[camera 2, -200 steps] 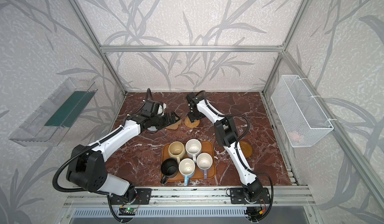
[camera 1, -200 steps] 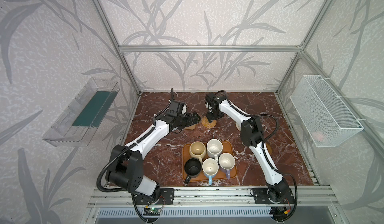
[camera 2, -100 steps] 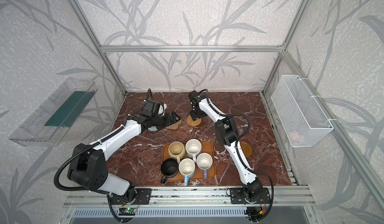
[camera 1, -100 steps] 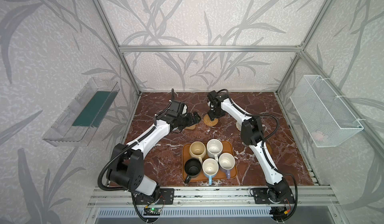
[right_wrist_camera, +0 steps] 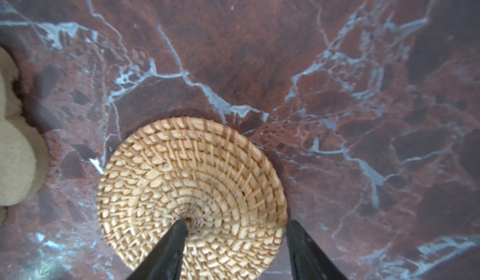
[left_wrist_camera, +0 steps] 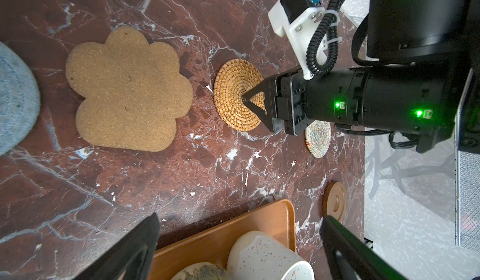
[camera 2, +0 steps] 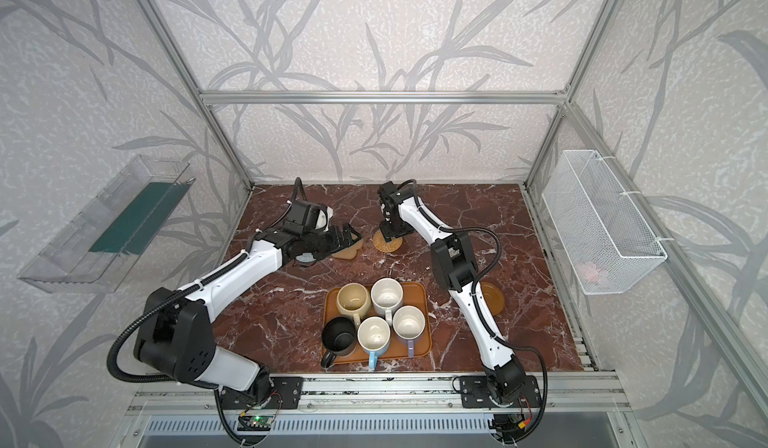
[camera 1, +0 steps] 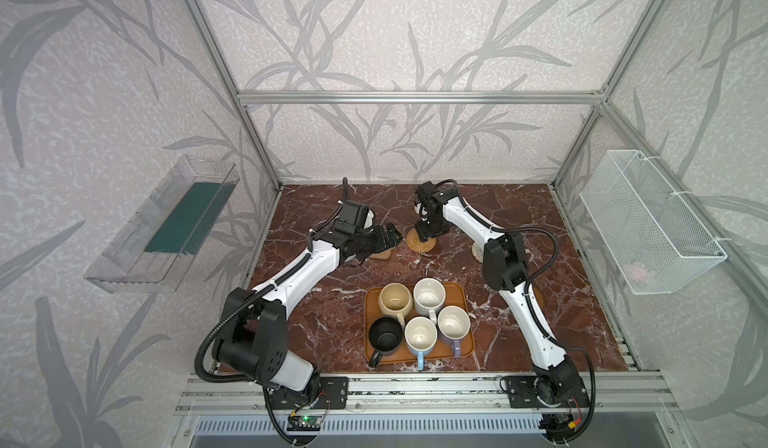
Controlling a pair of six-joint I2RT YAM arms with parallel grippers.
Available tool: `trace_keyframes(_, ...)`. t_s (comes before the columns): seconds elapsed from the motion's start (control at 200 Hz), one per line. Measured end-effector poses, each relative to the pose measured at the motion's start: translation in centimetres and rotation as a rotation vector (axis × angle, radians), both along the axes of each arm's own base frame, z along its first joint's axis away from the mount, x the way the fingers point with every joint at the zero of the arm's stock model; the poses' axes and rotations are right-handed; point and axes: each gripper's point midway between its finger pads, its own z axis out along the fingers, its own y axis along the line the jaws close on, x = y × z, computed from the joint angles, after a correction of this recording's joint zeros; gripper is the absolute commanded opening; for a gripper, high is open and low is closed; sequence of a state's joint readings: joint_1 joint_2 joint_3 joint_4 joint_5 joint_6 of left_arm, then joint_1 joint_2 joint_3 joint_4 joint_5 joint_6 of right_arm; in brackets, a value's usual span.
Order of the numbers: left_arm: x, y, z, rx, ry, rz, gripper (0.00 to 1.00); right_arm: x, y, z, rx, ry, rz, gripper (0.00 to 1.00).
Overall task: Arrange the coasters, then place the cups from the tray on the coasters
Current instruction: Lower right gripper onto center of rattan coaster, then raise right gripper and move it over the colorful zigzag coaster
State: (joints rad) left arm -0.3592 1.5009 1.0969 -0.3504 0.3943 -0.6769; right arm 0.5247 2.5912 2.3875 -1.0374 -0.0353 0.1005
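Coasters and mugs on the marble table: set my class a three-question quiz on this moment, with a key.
1. True or false: all five mugs stand on the tray.
2. Which coaster sits under the right claw? A paw-shaped, B rattan coaster, C wooden disc.
3. How many coasters carry a mug?
Key: 1 true; 2 B; 3 zero.

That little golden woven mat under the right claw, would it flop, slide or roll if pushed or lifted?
Probably stiff: the rattan coaster is tightly coiled and lies as an even disc. Likely light, being thin woven fibre. It may slide on the polished marble table, and lying flat it should not roll.
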Motion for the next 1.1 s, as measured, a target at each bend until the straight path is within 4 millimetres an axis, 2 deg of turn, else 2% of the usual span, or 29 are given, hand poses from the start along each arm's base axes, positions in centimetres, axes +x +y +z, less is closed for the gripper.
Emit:
trace_keyframes(0.295, 0.0, 0.0, 0.1, -0.001, -0.001, 0.001, 0.99, -0.3, 0.9, 0.0, 0.025, 0.005, 0.001, 0.59)
trace_keyframes(0.59, 0.0, 0.0, 0.2, -0.004, -0.003, 0.005, 0.99, -0.2, 0.9, 0.2, 0.028, -0.006, -0.017, 0.67)
trace_keyframes(0.73, 0.0, 0.2, 0.4, -0.001, -0.007, 0.011, 0.99, 0.0, 0.9, 1.4, 0.036, -0.027, -0.027, 0.74)
trace_keyframes(0.77, -0.1, 0.2, 0.5, 0.000, -0.009, 0.013, 0.99, 0.0, 0.9, 2.1, 0.044, -0.037, -0.032, 0.77)
trace_keyframes(0.825, -0.2, 0.3, 0.7, -0.001, -0.011, 0.013, 0.99, 0.0, 1.0, 3.4, 0.056, -0.051, -0.037, 0.91)
trace_keyframes(0.89, -0.3, 0.3, 0.9, -0.002, -0.014, 0.012, 0.99, 0.0, 1.1, 5.5, 0.080, -0.080, -0.044, 1.00)
trace_keyframes(1.105, -0.8, 0.2, 2.8, -0.023, -0.040, -0.002, 0.99, -2.3, 0.1, 13.5, 0.136, -0.190, -0.072, 0.99)
